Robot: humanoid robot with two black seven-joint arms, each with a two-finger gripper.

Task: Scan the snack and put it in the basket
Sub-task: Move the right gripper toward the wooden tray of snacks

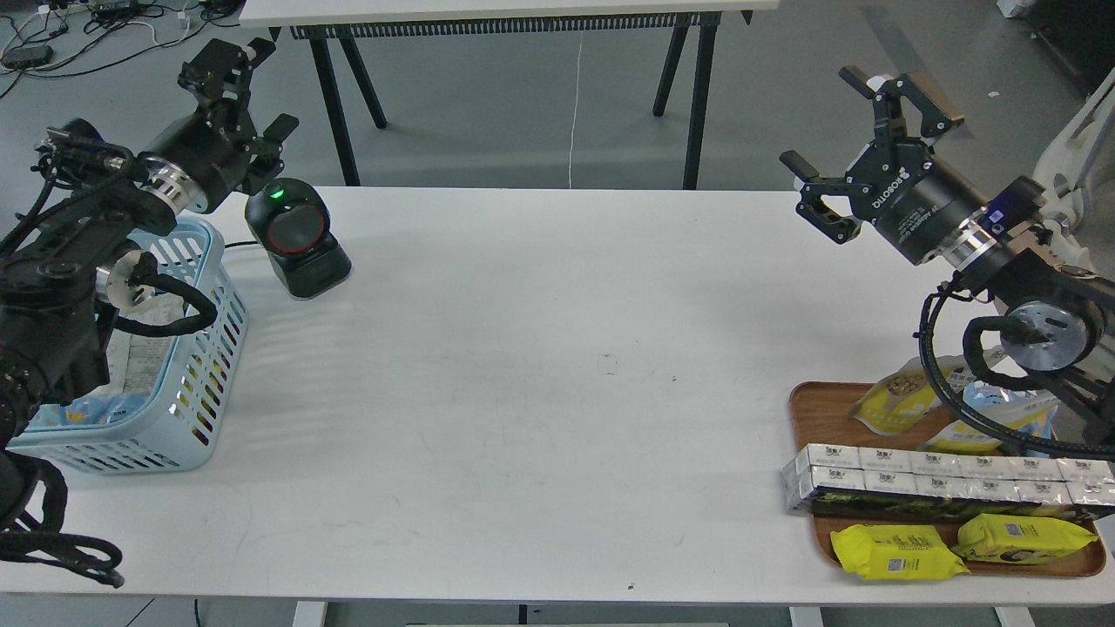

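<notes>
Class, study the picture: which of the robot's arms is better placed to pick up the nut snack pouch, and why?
Probably the right: its open right gripper hangs on the same side as the wooden tray holding the snack; the left gripper is across the table by the basket.

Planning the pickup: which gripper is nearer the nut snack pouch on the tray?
Right. The right gripper hangs on the same side as the snack pouch; the left gripper is across the table.

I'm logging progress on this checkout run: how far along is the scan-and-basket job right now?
Done: the basket already holds some packs, though I cannot tell which. In hand: nothing; the left gripper and the right gripper both hang open and empty above the table. Left: the yellow-and-white nut pouch lies on the wooden tray, so it has yet to be picked up, shown to the scanner and dropped in the basket.
</notes>
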